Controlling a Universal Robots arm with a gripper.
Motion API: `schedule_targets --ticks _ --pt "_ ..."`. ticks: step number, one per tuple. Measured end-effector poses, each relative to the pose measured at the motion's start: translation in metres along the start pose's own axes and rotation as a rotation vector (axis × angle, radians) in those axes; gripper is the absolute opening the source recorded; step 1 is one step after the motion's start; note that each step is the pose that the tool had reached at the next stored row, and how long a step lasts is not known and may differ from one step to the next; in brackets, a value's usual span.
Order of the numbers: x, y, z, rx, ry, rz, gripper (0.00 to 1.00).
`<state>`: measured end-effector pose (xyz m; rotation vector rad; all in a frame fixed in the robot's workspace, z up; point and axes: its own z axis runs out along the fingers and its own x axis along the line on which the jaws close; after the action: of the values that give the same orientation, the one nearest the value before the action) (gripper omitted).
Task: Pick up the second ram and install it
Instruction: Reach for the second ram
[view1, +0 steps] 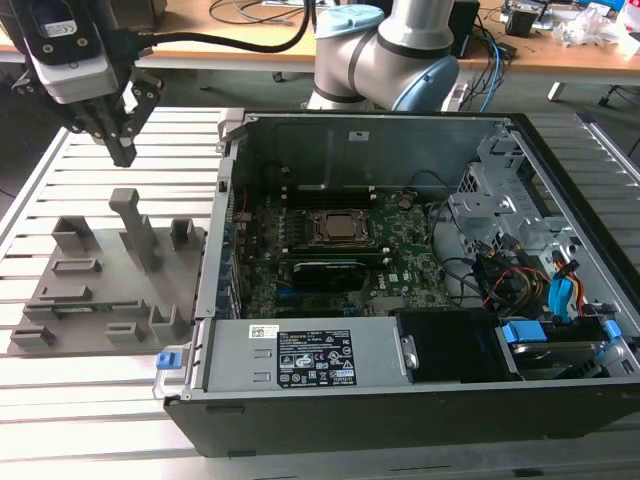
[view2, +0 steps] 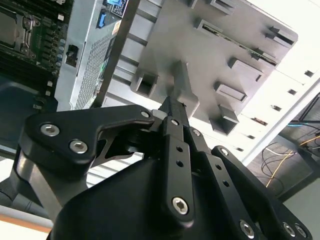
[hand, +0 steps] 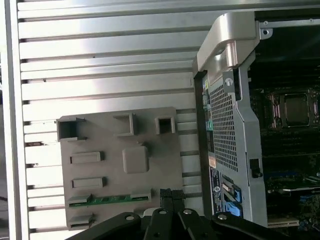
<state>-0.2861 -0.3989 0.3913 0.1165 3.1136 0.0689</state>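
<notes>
Overhead, end effector (view1: 124, 150) tip-down, fingers pressed together and empty, high over the grey fixture (view1: 95, 285) with the second ram (hand: 110, 200).

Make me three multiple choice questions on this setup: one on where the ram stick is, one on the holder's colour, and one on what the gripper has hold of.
1. Where is the ram?
A. In a slot of the holder
B. Plugged into the motherboard
C. On the bare table slats

2. What colour is the holder?
A. Blue
B. Grey
C. Red

3. What does the gripper hold?
A. The ram
B. A cable
C. Nothing

Answers:
1 A: the first wrist view shows the green stick lying in the holder.
2 B: the holder is plain grey in every view.
3 C: in the exterior view the gripper hangs above the holder, shut and empty.
</notes>
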Motion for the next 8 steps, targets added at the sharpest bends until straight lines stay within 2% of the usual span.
schedule_targets --ticks 8 --pt "0.0149 -0.0011 0.0000 0.0000 0.0000 0.000 0.11"
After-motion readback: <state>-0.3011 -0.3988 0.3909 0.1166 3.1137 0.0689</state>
